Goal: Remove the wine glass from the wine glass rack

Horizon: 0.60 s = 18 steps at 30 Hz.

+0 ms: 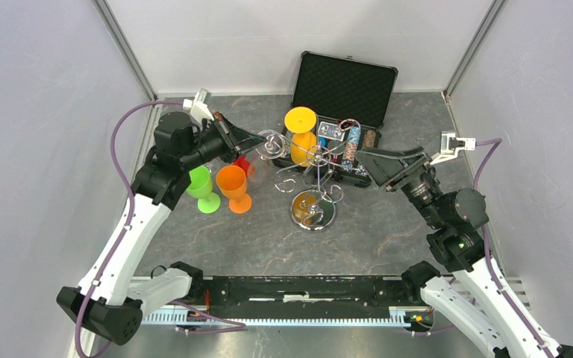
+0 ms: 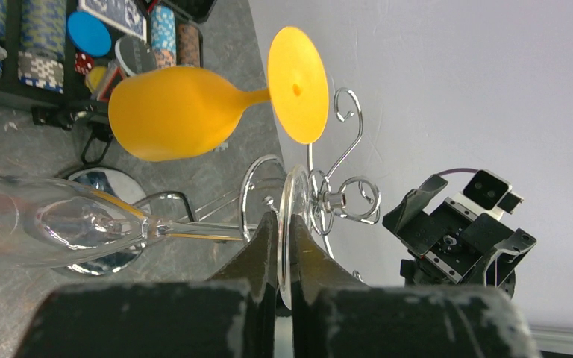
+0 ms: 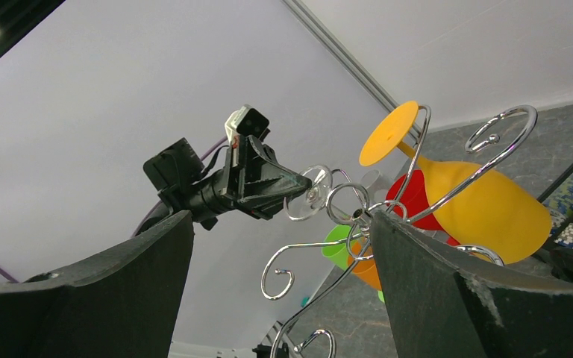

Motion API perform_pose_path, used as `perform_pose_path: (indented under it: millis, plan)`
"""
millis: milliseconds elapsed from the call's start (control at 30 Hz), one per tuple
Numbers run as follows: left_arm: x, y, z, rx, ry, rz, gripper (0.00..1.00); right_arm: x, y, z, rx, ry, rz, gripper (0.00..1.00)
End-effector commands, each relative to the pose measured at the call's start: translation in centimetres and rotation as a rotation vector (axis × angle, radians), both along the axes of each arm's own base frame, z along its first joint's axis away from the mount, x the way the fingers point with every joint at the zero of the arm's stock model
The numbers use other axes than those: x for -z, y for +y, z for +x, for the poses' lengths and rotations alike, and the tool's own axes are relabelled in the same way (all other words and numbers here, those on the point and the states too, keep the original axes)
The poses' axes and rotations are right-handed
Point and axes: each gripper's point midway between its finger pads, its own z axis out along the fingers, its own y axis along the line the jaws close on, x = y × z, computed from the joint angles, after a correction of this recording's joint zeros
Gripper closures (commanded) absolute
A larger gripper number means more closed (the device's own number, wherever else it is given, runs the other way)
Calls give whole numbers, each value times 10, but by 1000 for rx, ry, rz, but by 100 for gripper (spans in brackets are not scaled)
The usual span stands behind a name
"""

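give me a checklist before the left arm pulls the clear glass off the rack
1. Left gripper shut on the foot of the clear wine glass: ok.
2. Stem free of the wine glass rack: not ok, it appears to run through a chrome loop.
3. Gap to the yellow glass hanging alongside: ok.
4. Rack steadied: not ok, the right gripper is open beside it, not gripping it.
5. Room to pull back over the green cup and orange cup: cannot tell.

Pale grey walls [image 1: 216, 45], mottled dark tabletop [image 1: 388, 231]
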Motion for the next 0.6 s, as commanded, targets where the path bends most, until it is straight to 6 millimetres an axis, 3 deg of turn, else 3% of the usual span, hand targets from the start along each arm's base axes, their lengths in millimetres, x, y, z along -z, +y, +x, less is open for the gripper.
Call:
perform_pose_path:
  millis: [0, 267, 567]
  plan:
    - [-40, 8, -3, -31, -160, -10, 98, -4, -3, -1, 15, -21, 9, 8]
    - [-49, 4, 17, -58, -223, -40, 98, 1, -4, -2, 15, -16, 8, 7]
    - [-55, -22, 5, 139, -236, -82, 98, -1, -7, -4, 28, -36, 2, 5]
